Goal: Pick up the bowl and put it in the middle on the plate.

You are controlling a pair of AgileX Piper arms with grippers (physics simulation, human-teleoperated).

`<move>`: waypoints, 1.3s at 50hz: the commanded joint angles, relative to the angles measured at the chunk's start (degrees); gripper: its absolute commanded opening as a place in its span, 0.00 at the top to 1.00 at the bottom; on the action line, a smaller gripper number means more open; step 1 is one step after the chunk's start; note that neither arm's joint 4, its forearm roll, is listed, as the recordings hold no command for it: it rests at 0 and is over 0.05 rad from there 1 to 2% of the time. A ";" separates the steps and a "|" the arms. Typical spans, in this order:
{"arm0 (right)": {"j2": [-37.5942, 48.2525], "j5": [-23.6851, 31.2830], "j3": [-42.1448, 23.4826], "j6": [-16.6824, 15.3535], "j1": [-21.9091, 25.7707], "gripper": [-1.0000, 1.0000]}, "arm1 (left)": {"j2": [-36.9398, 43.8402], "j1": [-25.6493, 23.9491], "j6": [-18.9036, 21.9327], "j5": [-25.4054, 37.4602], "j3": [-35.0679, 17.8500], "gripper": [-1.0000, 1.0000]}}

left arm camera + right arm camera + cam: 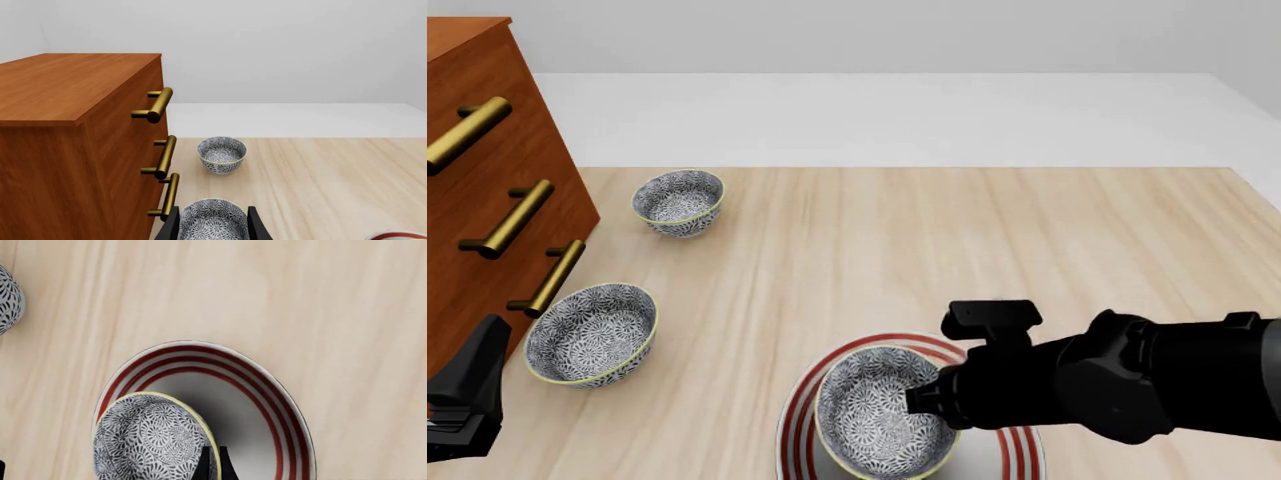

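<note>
The right gripper [924, 398] pinches the rim of a small blue-grey floral ceramic bowl [881, 412], holding it tilted over the large white plate with red rings [1014, 450] directly beneath. Well to its left, the left gripper [212, 226] stands with its fingers spread, short of a second matching floral bowl [593, 332] beside a brown wooden drawer cabinet [481, 180].

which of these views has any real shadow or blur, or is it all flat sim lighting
Front view: sharp and evenly lit, no glare, only faint shade beside the two free bowls. Right wrist view: the clearest shadow, a soft grey patch on the plate beside the held bowl. Left wrist view: crisp all the way to the far bowl, the drawer unit's front darker than its top.
</note>
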 commanded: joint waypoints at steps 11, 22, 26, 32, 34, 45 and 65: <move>1.33 -2.12 2.14 -0.23 -0.59 1.00 | 0.00 0.00 0.00 0.00 0.00 0.00; -3.39 1.91 1.40 -1.93 -4.08 0.00 | 0.00 0.00 0.00 0.00 0.00 0.00; -6.01 3.78 1.00 -1.91 -4.47 0.00 | 0.00 0.00 0.00 0.00 0.00 0.00; -14.00 10.46 -2.54 -4.97 -6.80 0.00 | 0.00 0.00 0.00 0.00 0.00 0.00; -20.06 16.12 -6.28 -6.89 -9.12 0.00 | 0.00 0.00 0.00 0.00 0.00 0.00; -37.58 37.07 -29.55 -16.30 -17.37 0.00 | 0.00 0.00 0.00 0.00 0.00 0.00; -55.38 50.75 -50.24 -23.49 -34.75 0.00 | 0.00 0.00 0.00 0.00 0.00 0.00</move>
